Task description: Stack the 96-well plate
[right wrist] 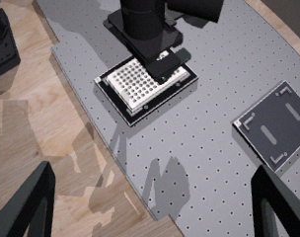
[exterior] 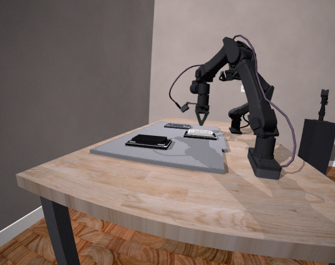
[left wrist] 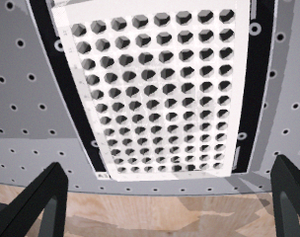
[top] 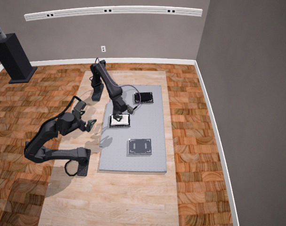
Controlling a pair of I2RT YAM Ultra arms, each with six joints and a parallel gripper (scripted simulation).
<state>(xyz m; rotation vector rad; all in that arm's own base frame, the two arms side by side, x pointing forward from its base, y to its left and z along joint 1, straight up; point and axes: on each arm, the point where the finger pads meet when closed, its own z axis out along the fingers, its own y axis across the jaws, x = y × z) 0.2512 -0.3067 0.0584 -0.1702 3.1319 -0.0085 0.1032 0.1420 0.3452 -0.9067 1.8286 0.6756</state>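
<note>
A white 96-well plate [top: 118, 119] sits in a black nest near the arms' edge of the grey perforated mat [top: 138, 157]. It also shows in the exterior view [exterior: 200, 133], the left wrist view [left wrist: 157, 82] and the right wrist view [right wrist: 145, 82]. A black plate [top: 143, 97] [exterior: 148, 140] sits in another nest farther along the mat. My left gripper [top: 118, 118] [exterior: 202, 118] is open and empty, pointing down a little above the white plate [left wrist: 169, 166]. My right gripper [top: 91, 122] is open and empty, raised over the wooden table beside the mat [right wrist: 153, 172].
An empty grey nest [top: 139, 146] lies on the mat, also in the right wrist view [right wrist: 276, 125]. The left arm's purple cable [exterior: 176, 85] hangs beside its wrist. A black pedestal [top: 12, 58] stands on the floor off the table.
</note>
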